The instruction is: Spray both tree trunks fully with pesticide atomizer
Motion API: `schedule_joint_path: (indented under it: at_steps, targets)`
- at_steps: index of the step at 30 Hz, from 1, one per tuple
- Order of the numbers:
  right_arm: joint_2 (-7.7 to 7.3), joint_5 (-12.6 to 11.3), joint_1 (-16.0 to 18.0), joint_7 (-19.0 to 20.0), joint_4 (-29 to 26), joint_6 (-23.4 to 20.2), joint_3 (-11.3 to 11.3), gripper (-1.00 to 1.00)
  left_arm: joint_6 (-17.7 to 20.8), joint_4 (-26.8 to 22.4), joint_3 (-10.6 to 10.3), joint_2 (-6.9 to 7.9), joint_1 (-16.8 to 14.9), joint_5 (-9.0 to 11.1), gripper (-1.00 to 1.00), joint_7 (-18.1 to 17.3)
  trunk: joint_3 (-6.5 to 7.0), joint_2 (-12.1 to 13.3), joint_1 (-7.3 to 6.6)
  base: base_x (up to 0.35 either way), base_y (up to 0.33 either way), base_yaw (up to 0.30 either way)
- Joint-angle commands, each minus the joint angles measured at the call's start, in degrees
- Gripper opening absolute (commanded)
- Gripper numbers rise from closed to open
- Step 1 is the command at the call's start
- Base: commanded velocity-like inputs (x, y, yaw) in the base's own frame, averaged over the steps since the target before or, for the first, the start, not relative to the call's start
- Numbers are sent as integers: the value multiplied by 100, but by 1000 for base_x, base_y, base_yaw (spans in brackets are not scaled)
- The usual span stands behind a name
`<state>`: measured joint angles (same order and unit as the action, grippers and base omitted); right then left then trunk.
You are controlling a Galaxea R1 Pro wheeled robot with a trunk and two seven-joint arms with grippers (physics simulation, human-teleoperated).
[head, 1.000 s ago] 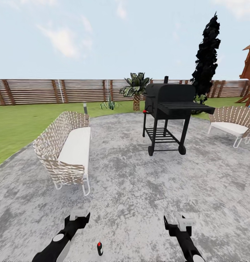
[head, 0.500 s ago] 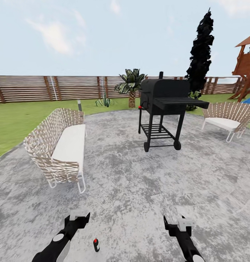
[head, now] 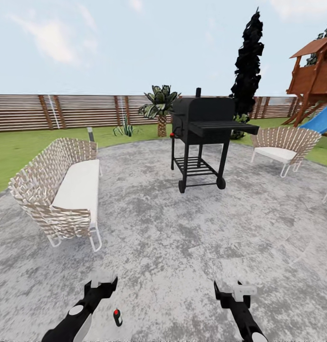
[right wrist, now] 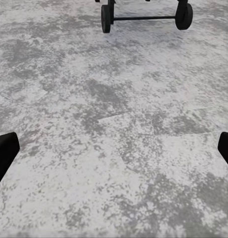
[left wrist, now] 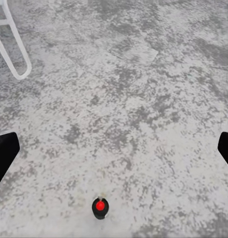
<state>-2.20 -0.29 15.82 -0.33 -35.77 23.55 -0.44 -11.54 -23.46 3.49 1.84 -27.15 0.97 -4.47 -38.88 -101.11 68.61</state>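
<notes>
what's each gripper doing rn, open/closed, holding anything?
Left gripper: open, empty; the pesticide atomizer stands on the floor nearby.
Right gripper: open, empty.

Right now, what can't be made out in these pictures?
- Bottle: too small in head view to read its nozzle.
- Left gripper: both fingers cut by left wrist view's edges.
- Playhouse: cropped at head view's right edge.
- Grill: right wrist view's top edge leaves just wheels.

Back garden patio: grey speckled paving (head: 182, 237), black wheeled barbecue grill (head: 201, 133), wicker sofa (head: 59, 190), brown slatted fence (head: 78, 111), green lawn (head: 21, 152).
</notes>
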Motion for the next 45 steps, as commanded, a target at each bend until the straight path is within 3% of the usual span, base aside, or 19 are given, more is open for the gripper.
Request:
schedule_joint_path:
  at_steps: [1,36,45]
  targets:
    - [0,2,0,-1,0,0,0,100,-2,0,0,0,0,0,100,2,-28,-42,23,0,0,-12]
    - [20,1,0,2,-38,9,14,100,-6,0,-6,0,0,-1,100,-1,-707,-1446,791,0,0,-1]
    - [20,2,0,4,-36,9,9,100,-16,0,-6,0,0,-1,100,3,-935,-1807,989,0,0,0]
